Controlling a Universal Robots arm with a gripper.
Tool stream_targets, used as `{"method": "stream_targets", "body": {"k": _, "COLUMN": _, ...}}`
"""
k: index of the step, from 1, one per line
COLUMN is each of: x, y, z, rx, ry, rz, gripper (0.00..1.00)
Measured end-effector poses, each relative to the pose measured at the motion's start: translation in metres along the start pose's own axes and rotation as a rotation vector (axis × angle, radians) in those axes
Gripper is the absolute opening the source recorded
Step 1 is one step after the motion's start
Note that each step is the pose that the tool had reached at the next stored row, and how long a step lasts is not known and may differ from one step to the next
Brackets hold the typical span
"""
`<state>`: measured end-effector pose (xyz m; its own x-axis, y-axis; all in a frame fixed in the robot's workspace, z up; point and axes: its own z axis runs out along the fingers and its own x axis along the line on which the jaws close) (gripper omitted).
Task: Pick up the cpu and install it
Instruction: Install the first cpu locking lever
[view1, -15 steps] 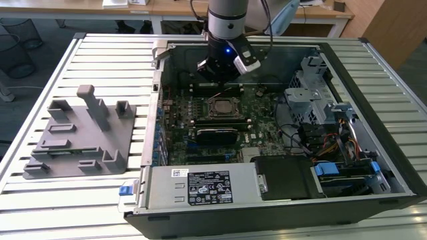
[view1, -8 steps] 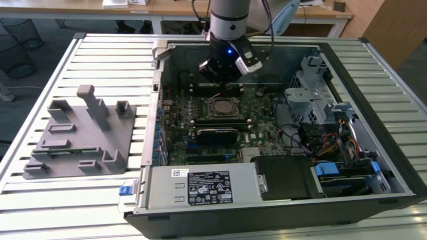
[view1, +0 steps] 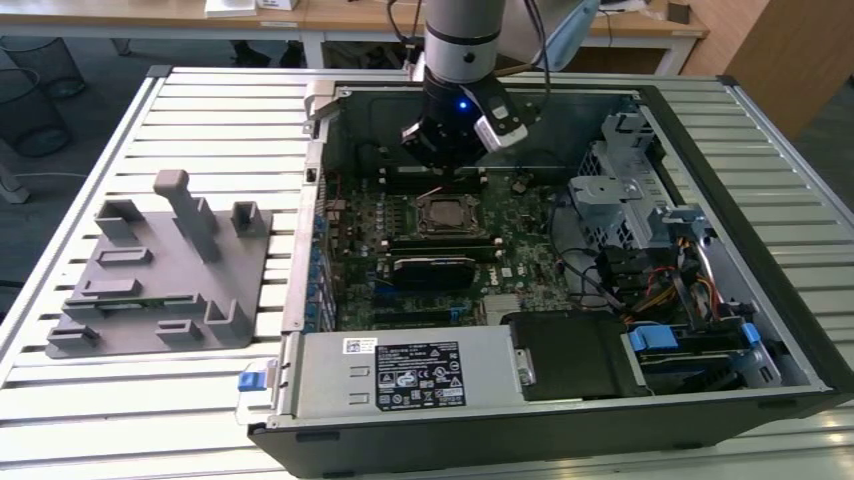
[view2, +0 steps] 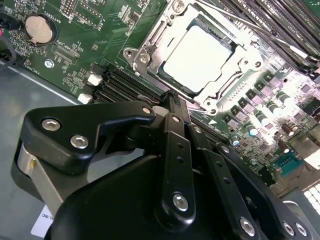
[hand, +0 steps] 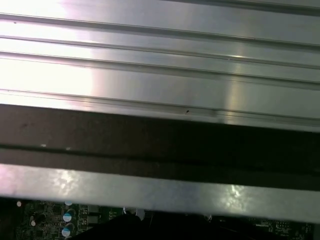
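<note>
Lab, slatted workbench (view1: 147, 400), open computer case (view1: 534, 445)

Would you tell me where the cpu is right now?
The cpu sits in the socket frame on the motherboard, just beyond the gripper in the second wrist view.

A black label (view1: 418, 376) with white print and a small white sticker (view1: 360, 345) are seen on the power supply (view1: 327, 388); white lettering is printed on the motherboard (view2: 75, 55); nothing is legible
</note>
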<state>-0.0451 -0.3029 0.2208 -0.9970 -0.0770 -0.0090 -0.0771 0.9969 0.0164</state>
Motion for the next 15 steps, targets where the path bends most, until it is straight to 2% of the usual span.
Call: {"method": "stream_targets", "body": {"k": 15, "x": -0.0024, "y": 0.0007, "z": 0.0053, "rx": 0.0002, "ry": 0.0002, "rz": 0.0, "gripper": 0.11}}
